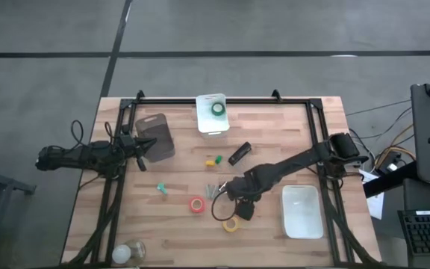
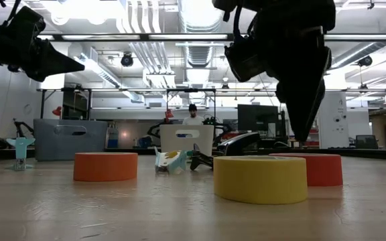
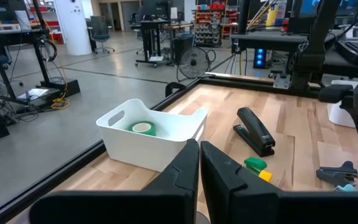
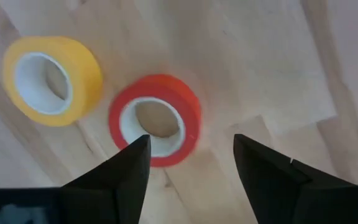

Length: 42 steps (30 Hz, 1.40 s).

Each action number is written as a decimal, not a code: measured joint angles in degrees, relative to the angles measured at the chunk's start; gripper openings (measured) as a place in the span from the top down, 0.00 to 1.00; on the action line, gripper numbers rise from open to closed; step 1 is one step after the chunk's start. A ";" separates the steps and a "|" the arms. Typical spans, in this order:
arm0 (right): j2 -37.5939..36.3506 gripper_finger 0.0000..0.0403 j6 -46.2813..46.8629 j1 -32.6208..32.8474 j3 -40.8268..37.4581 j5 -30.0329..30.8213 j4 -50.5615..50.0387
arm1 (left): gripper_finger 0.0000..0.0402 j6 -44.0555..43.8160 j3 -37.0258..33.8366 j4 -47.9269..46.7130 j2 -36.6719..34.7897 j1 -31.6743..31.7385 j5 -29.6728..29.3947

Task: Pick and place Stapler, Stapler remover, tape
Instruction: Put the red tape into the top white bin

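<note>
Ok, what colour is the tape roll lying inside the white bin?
Green, with a pale core; the tape roll in the white bin shows best in the left wrist view.

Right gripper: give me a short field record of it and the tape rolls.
right gripper: open, over the red roll
red ring-shaped tape roll: flat on the wooden table, below the open fingers
yellow ring-shaped tape roll: flat, beside the red one
green tape roll: inside the white plastic bin
left gripper: shut, waiting at the table's left
</note>
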 joint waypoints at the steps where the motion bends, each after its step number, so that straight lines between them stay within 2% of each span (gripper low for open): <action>1: 0.02 0.44 0.49 0.05 -0.63 0.00 1.04 | 0.95 0.00 0.02 0.00 0.01 -0.02 0.00; 10: 0.37 0.44 2.74 0.05 -5.56 0.28 5.11 | 0.95 0.00 0.01 0.02 0.02 -0.01 0.00; 15: 0.37 0.48 2.24 0.05 -6.21 1.16 6.37 | 0.95 0.00 0.00 0.04 0.00 -0.02 0.00; 24: 1.78 0.72 2.37 -0.10 -6.35 1.97 12.97 | 0.95 0.00 0.01 0.04 0.01 -0.02 -0.01; 31: 1.99 0.91 2.81 -0.68 -5.12 -2.10 12.58 | 0.95 0.00 0.00 0.04 0.01 -0.01 0.00; 36: -0.51 0.91 2.28 -3.75 -0.10 -1.63 10.62 | 0.95 0.00 0.00 0.05 0.00 -0.02 -0.02; 42: -1.05 0.88 -1.36 -10.32 8.85 -0.04 4.90 | 0.95 0.00 0.02 -0.13 0.16 -0.02 0.00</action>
